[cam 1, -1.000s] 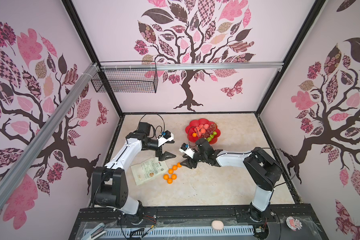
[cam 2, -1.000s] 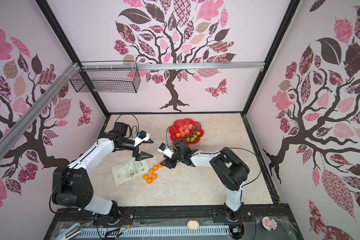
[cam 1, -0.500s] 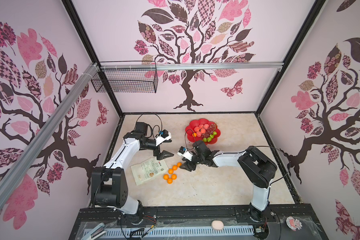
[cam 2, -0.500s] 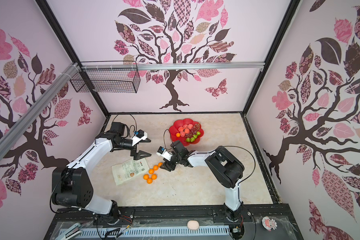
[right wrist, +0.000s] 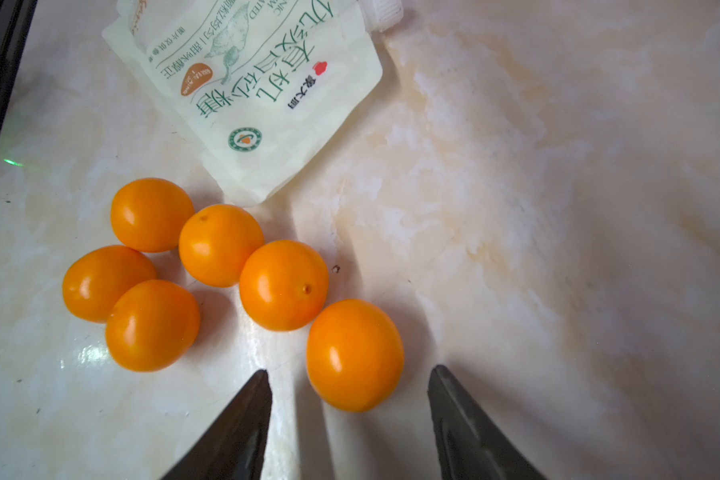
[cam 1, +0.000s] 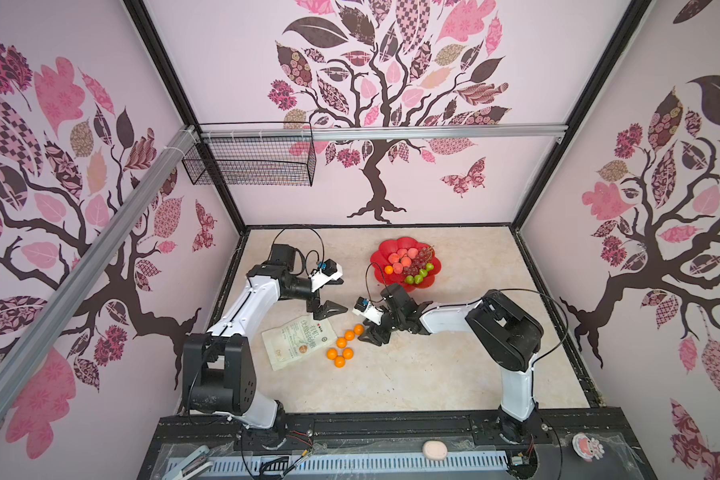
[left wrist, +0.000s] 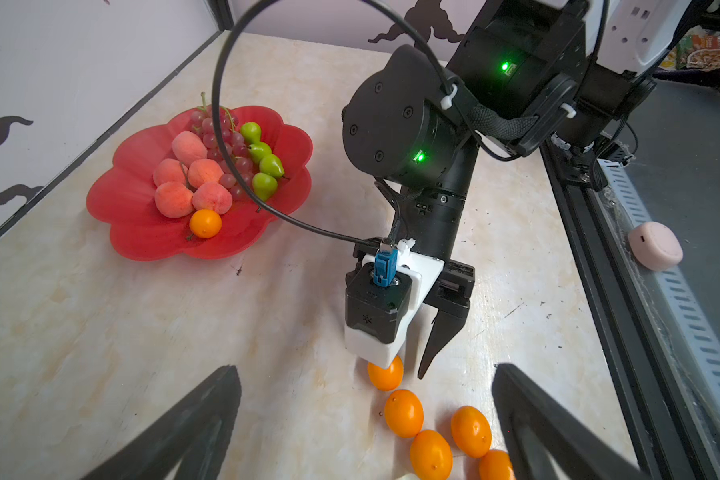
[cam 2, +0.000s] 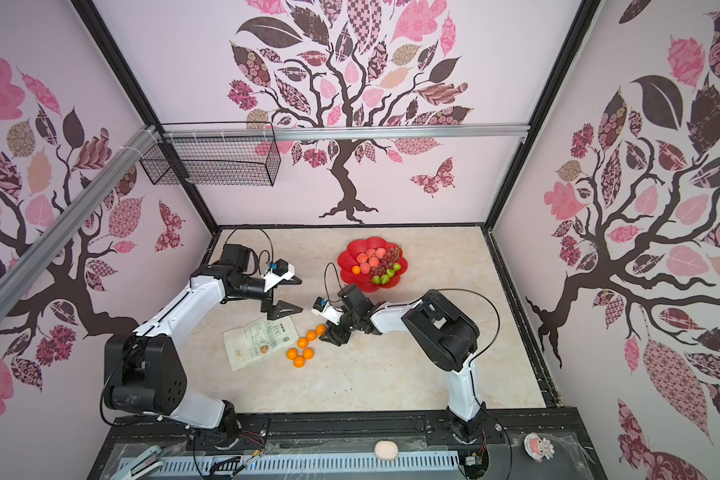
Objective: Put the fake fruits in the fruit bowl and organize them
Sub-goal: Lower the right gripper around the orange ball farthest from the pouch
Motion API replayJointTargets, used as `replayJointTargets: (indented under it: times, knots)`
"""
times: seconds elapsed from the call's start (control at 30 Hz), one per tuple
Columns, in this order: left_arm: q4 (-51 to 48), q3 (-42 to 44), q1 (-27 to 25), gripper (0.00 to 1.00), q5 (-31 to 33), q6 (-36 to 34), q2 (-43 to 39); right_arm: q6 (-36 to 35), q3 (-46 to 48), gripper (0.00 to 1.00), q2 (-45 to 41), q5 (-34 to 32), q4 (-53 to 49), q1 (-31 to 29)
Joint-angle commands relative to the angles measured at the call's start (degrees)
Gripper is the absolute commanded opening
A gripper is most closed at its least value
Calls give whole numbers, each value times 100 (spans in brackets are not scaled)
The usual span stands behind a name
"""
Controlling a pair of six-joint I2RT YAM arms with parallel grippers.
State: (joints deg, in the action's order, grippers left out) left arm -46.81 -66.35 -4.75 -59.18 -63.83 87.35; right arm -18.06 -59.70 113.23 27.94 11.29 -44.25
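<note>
Just behind the pouch (cam 1: 298, 341), left gripper (cam 1: 344, 296) hangs wide open, empty. Right of the pouch, loose oranges (right wrist: 221, 245). Only the right wrist view shows right gripper (right wrist: 348, 370) fingers (right wrist: 233, 424) apart, flanking the end orange (right wrist: 355, 355), not touching. Fruit bowl (cam 1: 378, 259) sits farther right.

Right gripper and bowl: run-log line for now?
right gripper: open, astride end orange, no grip | left gripper: open, empty | fruit bowl: peaches, grapes, pears, one orange | table: six oranges loose

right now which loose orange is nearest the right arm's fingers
The orange at the end of the row, lying just between the tips of the open right fingers; the other five sit farther off toward the white pouch.
</note>
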Motion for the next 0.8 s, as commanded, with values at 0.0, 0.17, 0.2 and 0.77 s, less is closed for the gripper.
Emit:
replayJointTargets:
  times: [0.0,0.17,0.2,0.77]
  knots:
    - [-2,102,11,98,-42,-22,62,-47,-269,63,229,-26,-93,-59]
    - [1,113,13,98,-41,-23,54,-44,-338,62,317,-17,-107,-75]
    - [8,105,13,98,-41,-16,54,-42,-348,62,335,-26,-106,-80]
    - [22,96,14,98,-57,-6,79,-19,-513,58,529,5,-223,-84]
